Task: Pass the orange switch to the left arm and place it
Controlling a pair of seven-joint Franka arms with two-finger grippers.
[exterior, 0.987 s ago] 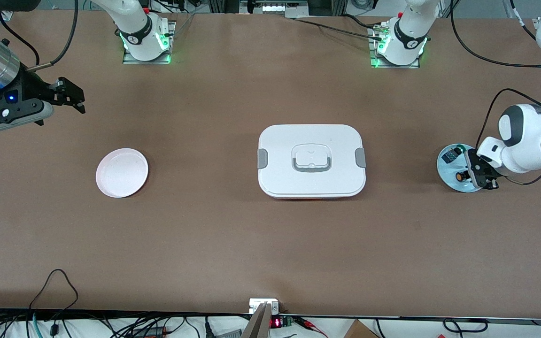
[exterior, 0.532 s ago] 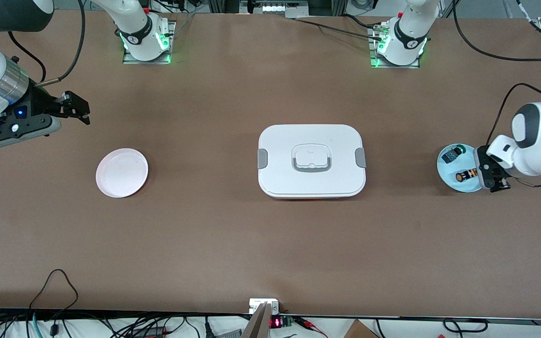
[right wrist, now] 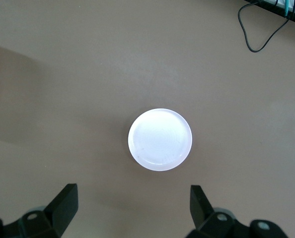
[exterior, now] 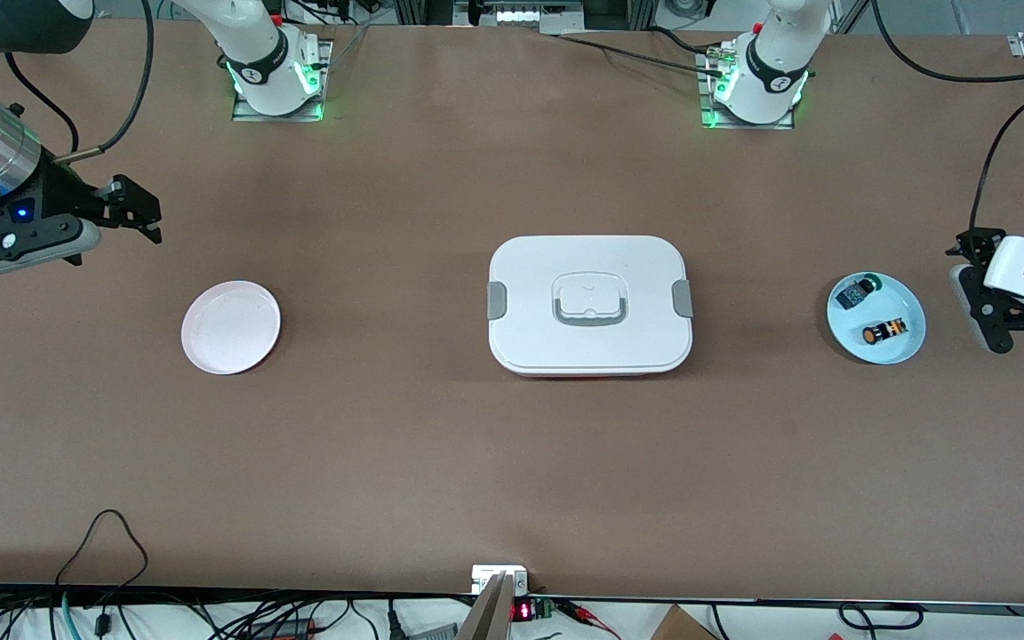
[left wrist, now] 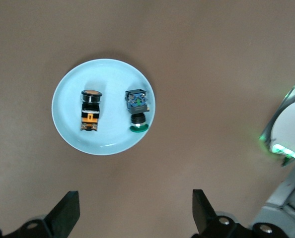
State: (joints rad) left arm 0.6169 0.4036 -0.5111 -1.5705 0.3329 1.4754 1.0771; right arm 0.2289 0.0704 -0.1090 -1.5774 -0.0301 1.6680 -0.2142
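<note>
The orange switch (exterior: 884, 332) lies on a light blue plate (exterior: 908, 311) at the left arm's end of the table; it also shows in the left wrist view (left wrist: 90, 110) on that plate (left wrist: 112, 79). My left gripper (exterior: 983, 298) is open and empty, up over bare table beside the plate, toward the table's end. The white box (exterior: 589, 304) stands in the table's middle. My right gripper (exterior: 134, 209) is open and empty, up over the table near a white plate (exterior: 230, 326), which shows in the right wrist view (right wrist: 160, 140).
A small black-and-grey part with a green tip (exterior: 856, 291) lies on the blue plate beside the switch, seen too in the left wrist view (left wrist: 137, 110). Arm bases (exterior: 276, 76) stand along the table's edge. Cables hang over the edge nearest the front camera.
My left gripper has drawn off the blue plate toward the table's end and risen, uncovering the switch. My right gripper has shifted slightly over its end of the table.
</note>
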